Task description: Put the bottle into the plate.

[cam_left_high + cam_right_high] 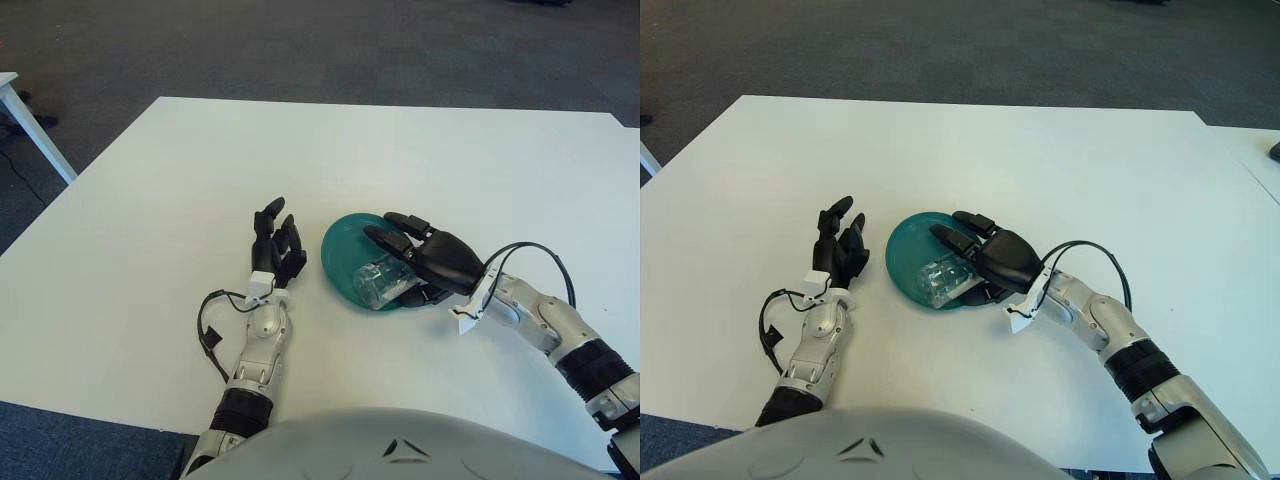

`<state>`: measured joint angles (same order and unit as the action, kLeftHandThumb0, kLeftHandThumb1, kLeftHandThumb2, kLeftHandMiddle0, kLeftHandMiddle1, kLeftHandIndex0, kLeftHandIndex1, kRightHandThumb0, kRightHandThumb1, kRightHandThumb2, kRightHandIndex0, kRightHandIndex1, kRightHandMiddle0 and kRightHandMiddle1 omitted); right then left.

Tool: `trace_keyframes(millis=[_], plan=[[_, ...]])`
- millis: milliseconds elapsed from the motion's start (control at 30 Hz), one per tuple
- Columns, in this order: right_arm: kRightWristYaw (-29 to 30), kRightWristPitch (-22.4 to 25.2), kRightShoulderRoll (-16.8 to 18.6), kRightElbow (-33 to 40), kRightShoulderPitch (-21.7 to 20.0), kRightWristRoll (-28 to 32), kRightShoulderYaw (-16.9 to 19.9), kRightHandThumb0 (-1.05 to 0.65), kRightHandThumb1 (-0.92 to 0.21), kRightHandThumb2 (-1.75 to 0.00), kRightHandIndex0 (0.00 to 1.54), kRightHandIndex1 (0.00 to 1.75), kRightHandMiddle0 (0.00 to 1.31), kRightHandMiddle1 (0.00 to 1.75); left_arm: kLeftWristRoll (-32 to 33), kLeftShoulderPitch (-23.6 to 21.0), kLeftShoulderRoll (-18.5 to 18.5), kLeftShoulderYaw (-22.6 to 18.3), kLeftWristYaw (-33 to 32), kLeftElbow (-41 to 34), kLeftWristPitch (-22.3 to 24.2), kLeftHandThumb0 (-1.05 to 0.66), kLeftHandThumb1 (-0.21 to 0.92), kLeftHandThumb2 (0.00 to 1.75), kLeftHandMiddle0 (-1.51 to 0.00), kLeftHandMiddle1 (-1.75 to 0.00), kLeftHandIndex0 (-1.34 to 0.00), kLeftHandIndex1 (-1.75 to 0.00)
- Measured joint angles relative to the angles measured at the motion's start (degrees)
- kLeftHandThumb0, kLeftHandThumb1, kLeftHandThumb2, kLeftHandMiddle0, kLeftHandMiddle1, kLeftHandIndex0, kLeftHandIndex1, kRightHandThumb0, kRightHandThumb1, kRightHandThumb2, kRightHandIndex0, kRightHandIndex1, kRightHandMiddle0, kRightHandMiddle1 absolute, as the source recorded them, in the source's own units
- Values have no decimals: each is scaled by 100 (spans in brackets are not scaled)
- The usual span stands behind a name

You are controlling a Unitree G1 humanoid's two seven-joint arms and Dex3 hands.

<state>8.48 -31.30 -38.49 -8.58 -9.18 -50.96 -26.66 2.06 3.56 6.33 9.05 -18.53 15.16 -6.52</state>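
Observation:
A clear plastic bottle [378, 280] lies on its side inside the teal plate [345, 245] near the table's front middle. My right hand [425, 255] hovers over the plate's right half just above the bottle, its fingers [392, 240] stretched out and spread, holding nothing. My left hand [273, 250] shows just left of the plate, fingers pointing up and relaxed, empty. In the right eye view the bottle [943, 275] shows under the right hand [990, 252], within the plate [908, 252].
The white table [200, 170] spreads wide around the plate. Dark carpet lies beyond its far edge. A white table leg [30, 120] stands at the far left. Black cables loop by both wrists.

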Motion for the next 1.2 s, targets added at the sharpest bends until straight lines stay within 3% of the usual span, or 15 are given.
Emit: trace_keyframes(millis=[1200], plan=[[-302,24,-96,72,-51,-79,154,-105,-92,-86,0,0,0,0,29,-339,12,-160,121,578,-425,-71,92,67,-59,0,-7,-82]])
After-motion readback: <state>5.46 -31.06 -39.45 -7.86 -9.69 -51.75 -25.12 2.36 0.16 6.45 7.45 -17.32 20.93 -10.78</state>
